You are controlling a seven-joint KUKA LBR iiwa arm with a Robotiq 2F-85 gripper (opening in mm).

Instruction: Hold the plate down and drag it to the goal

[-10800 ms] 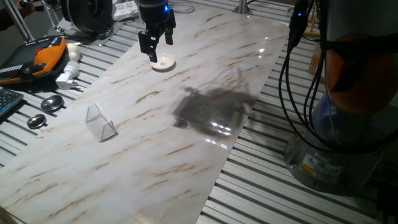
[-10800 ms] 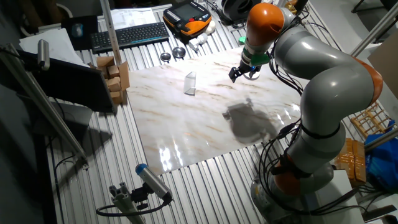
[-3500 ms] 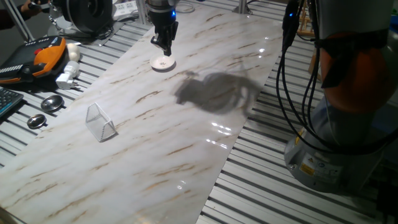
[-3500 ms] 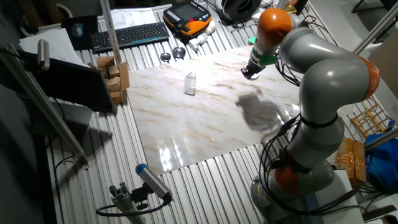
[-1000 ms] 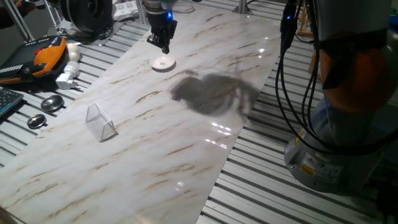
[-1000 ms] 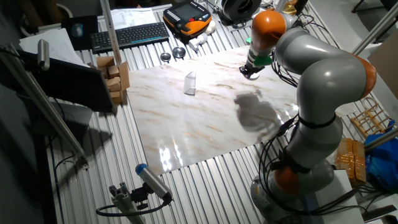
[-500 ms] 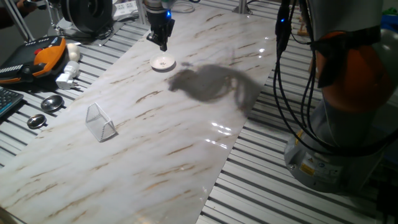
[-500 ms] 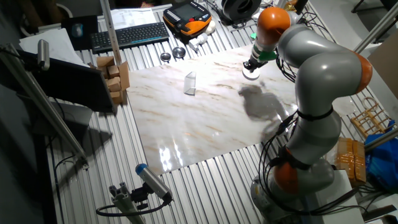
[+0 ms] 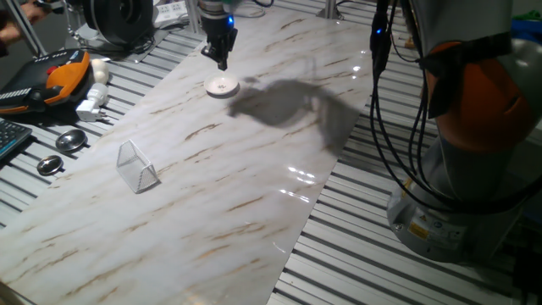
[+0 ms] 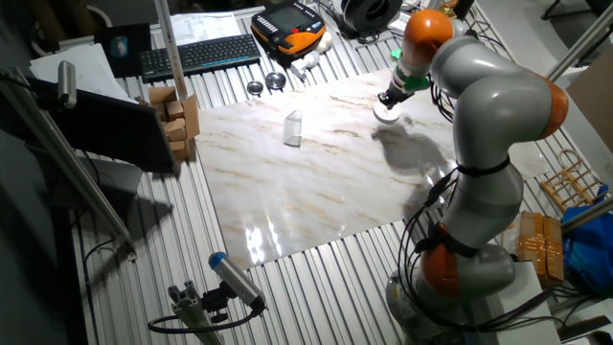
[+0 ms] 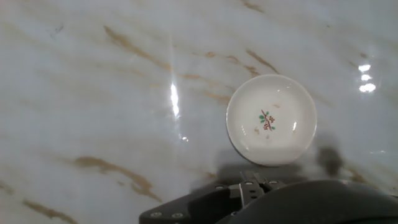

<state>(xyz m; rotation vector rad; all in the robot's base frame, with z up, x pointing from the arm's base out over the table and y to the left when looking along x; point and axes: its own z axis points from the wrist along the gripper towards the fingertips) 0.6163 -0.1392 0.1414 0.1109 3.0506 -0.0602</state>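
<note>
The plate is a small white round dish on the marble board, near its far end. It also shows in the other fixed view. In the hand view the plate lies right of centre, with a small red and green mark in its middle. My gripper hangs just above the plate with its fingers pressed together, holding nothing, and shows in the other fixed view. In the hand view only the dark hand body shows at the bottom edge. The goal is a clear plastic wedge frame standing far from the plate near the board's left edge, also in the other fixed view.
Two grey metal discs lie on the slatted table left of the board. An orange pendant and a white plug sit beyond them. A keyboard and cardboard boxes stand further off. The robot base is at the right.
The arm's elbow has swung and its shadow on the board has slid toward the far side. The gripper tip has moved across and down to above the plate. The plate has not moved.
</note>
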